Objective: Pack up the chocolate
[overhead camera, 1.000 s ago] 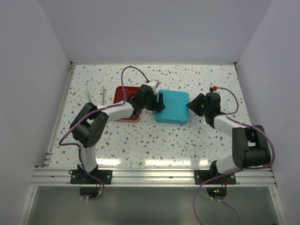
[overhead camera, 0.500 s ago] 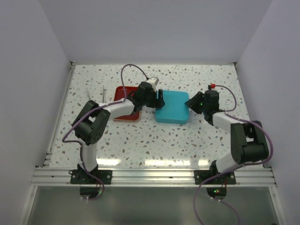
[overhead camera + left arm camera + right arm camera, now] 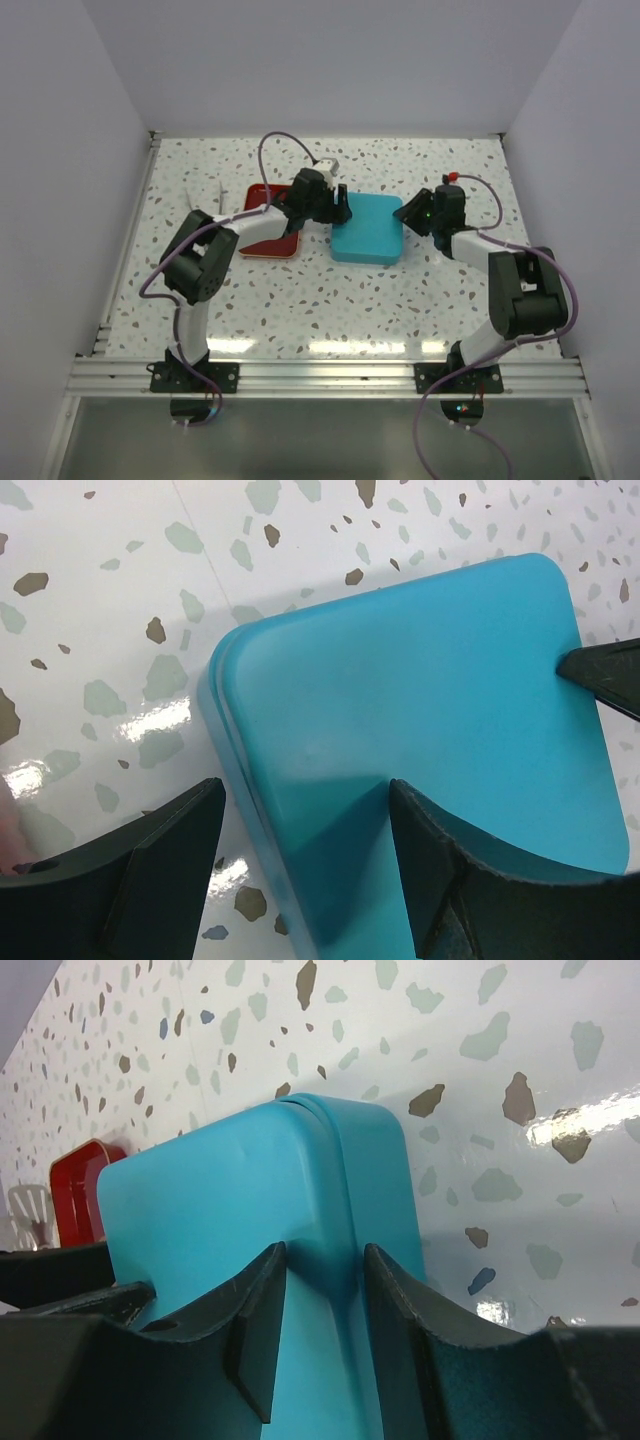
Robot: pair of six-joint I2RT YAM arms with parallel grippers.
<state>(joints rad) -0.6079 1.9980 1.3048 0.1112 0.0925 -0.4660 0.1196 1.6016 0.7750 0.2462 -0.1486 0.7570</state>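
From above, we see the left fingers (image 3: 338, 208) at the left edge of the closed teal tin (image 3: 368, 228) and the right fingers (image 3: 410, 215) at its right edge, with the red tray (image 3: 262, 245) just beside the tin on the speckled bench (image 3: 300, 300). At the left wrist, we find those fingers spread wide, one over the tin's top and one above the bench beside its wall. At the right wrist, we see a narrow gap astride the tin's upper edge; the chocolate shows in no view, so we cannot tell where it lies.
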